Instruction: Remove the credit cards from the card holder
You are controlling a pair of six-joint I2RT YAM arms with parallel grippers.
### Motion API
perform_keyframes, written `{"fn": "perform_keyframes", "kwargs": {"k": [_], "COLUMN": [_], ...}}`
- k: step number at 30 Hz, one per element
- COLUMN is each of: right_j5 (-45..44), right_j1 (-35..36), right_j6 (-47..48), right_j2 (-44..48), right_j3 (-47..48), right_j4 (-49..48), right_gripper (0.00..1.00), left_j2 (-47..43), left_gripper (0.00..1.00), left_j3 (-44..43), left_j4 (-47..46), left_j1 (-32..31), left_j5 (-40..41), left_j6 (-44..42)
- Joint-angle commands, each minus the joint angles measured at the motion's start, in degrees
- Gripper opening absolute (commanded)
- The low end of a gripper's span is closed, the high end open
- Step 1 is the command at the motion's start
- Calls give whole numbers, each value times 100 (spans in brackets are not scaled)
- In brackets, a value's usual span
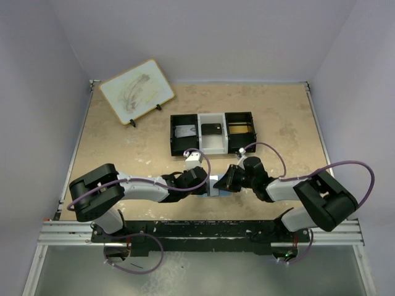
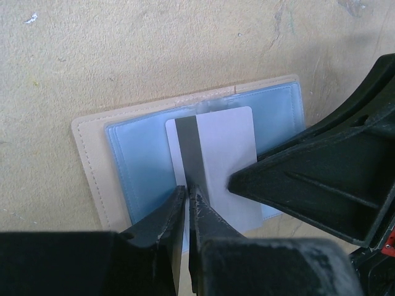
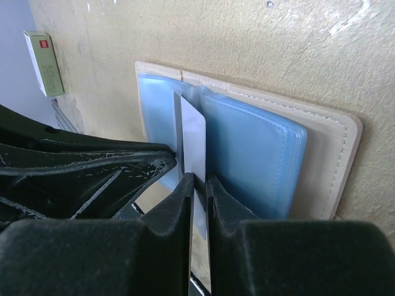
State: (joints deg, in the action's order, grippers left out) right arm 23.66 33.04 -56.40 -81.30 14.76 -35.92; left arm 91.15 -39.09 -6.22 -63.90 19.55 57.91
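The pale-blue card holder (image 2: 139,172) with its tan edge lies open on the table near the front (image 1: 229,190). A silvery credit card (image 2: 225,160) with a dark stripe stands up out of it. My left gripper (image 2: 187,187) is shut on the card's lower edge. My right gripper (image 3: 199,180) straddles the same card (image 3: 194,142) from the other side, its jaws slightly parted with a small gap beside the card. The two grippers meet over the holder (image 3: 253,148) in the top view, left (image 1: 207,184) and right (image 1: 223,182).
A black-and-white three-compartment tray (image 1: 213,148) stands behind, with a grey card (image 1: 184,131) and a dark card (image 1: 213,129) in it. A small red-and-white box (image 1: 195,157) lies well away from my grippers. A wood-framed whiteboard (image 1: 136,90) leans at the back left.
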Motion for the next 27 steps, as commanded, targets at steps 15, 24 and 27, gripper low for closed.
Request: {"fn": "perform_keyframes", "kwargs": {"k": [15,24,27], "right_j5": [-213,-50,-36], "right_j1": [-77,-80,-80], "right_j6": [51,55,51], "right_j2": [394,162,125], "right_j3": [-151,-34,28], "right_j4": [140,-37,-63], "right_gripper": [0,23,21], "left_j2": [-115,-85,-82], "left_gripper": [3,2,2], "left_j3": [156,124,125], "left_j4": [299,251,253], "left_j1": [-44,-44,-44], "left_j5": [108,40,40], "left_j6": [-43,-43,-43]}}
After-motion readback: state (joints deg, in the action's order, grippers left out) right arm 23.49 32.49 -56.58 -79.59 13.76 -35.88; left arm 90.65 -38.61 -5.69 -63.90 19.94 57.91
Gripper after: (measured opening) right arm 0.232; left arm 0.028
